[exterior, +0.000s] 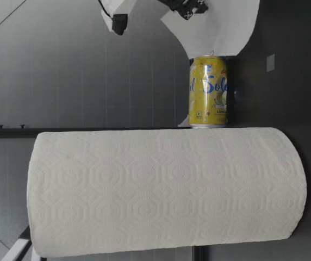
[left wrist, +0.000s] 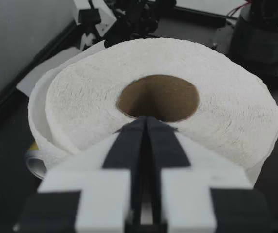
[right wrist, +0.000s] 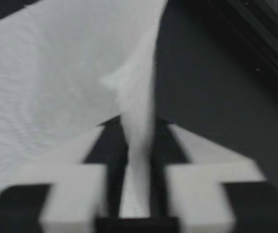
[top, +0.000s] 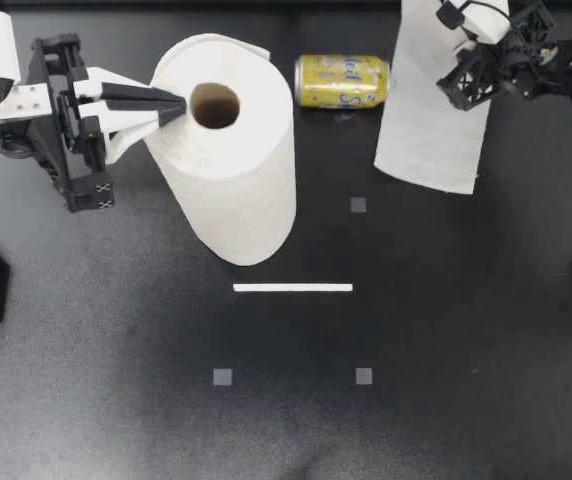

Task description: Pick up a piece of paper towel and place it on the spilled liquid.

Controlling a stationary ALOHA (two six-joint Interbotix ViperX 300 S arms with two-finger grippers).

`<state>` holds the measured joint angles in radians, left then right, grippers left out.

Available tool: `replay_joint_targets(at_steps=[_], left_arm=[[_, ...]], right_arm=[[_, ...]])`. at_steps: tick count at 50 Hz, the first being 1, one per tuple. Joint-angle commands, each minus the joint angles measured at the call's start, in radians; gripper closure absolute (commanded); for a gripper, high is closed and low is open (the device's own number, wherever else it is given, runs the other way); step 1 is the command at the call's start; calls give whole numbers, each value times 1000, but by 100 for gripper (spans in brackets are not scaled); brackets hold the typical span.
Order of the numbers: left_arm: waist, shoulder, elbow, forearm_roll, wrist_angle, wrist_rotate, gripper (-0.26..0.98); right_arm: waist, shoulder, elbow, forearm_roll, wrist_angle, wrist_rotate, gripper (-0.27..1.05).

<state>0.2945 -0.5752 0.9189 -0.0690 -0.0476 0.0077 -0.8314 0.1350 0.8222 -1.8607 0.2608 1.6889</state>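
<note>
Sheet (top: 426, 130) of paper towel hangs from the right gripper (top: 461, 45) at the table's (top: 466, 330) far right side, well apart from the roll (top: 236, 170).

View comparison:
- The right wrist view alone shows the grasp. The right gripper (right wrist: 136, 121) is clamped on a gathered fold of the sheet (right wrist: 56, 73).
- The low view and the top view show the hang. The sheet (exterior: 221, 27) drops from the right gripper (exterior: 185, 6), long axis front to back, free edge lowest. Contact with the table cannot be told.
- The left wrist view shows the left gripper (left wrist: 146, 121) clenched, pads together, tips at the rim of the cardboard core.
- The top view places the left gripper (top: 174, 105) over the roll's top face.

Surroundings: a yellow can (top: 343, 80) lies on its side just beside the roll, between roll and sheet, long axis across the table. The roll (exterior: 166, 190) stands upright and fills the foreground of the low view, the can (exterior: 209, 89) beyond it. A white strip (top: 292, 288) and grey squares (top: 358, 205) mark the table.
</note>
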Motion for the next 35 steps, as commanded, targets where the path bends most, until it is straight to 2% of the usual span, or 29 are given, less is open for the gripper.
replay_joint_targets(at_steps=[1,6,25,35], left_arm=[[12,8,6,-2,14,3,62],[12,8,6,-2,12,2,62],[12,2,6,-2,12,2,62],[12,-2,6,-2,12,2,62]], right_arm=[[-8,-9,-17,6,8,0,23],[-8,-11,-14,23,28,2,4],[-8,-64,8,43,233,-9,5],[-6,-118,6,52,264,-23,5]])
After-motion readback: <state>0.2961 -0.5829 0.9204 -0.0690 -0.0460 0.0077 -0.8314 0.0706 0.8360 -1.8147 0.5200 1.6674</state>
